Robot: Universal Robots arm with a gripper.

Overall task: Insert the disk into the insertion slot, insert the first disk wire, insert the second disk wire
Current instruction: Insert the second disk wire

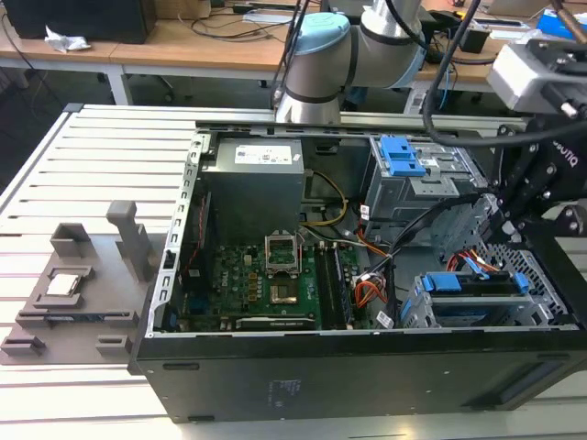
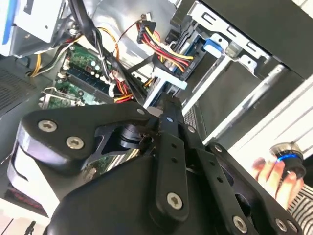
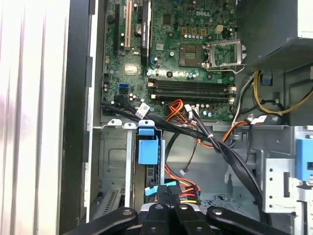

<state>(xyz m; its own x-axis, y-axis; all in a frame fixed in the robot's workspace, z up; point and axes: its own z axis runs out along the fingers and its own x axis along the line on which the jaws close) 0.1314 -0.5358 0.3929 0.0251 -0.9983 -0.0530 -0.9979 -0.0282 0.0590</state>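
Where the exterior view hides them, hand point(image 3: 167, 203) fingertips point(image 3: 159, 211) at disk point(image 1: 477, 286) wires point(image 3: 180, 188).

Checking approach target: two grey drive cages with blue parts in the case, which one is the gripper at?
The low insertion slot at the exterior view's right, with the blue-framed disk in it. The gripper hangs just above it; the taller cage with the blue latch stands farther back.

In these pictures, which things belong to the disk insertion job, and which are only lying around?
Belonging to the job:
- the disk, sitting in its blue carrier
- the insertion slot, the low grey bay around it
- the disk wires, red, yellow and black, beside the gripper

Just lying about:
- grey fixture blocks on the slatted table
- the motherboard
- the taller grey cage with a blue latch
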